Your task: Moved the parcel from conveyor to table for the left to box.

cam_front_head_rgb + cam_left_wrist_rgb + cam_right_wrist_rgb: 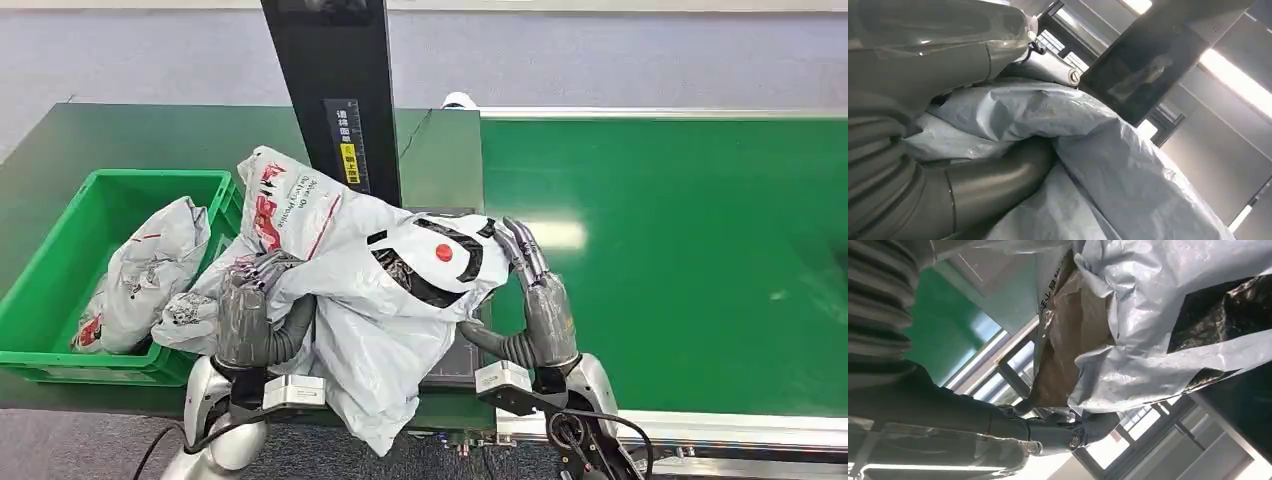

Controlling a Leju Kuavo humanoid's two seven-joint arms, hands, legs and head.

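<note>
At centre frame, the left hand (247,315) is gripping the grey parcel (370,280) while the open-fingered right hand (540,300) is steadying it, awaiting a leftward carry into the green box (60,290).

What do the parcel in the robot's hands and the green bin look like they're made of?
Parcel: thin grey plastic film, probably a poly mailer; it crinkles, folds and shines slightly. Bin: rigid moulded plastic, judging by its smooth, straight green walls and thick rim.
</note>
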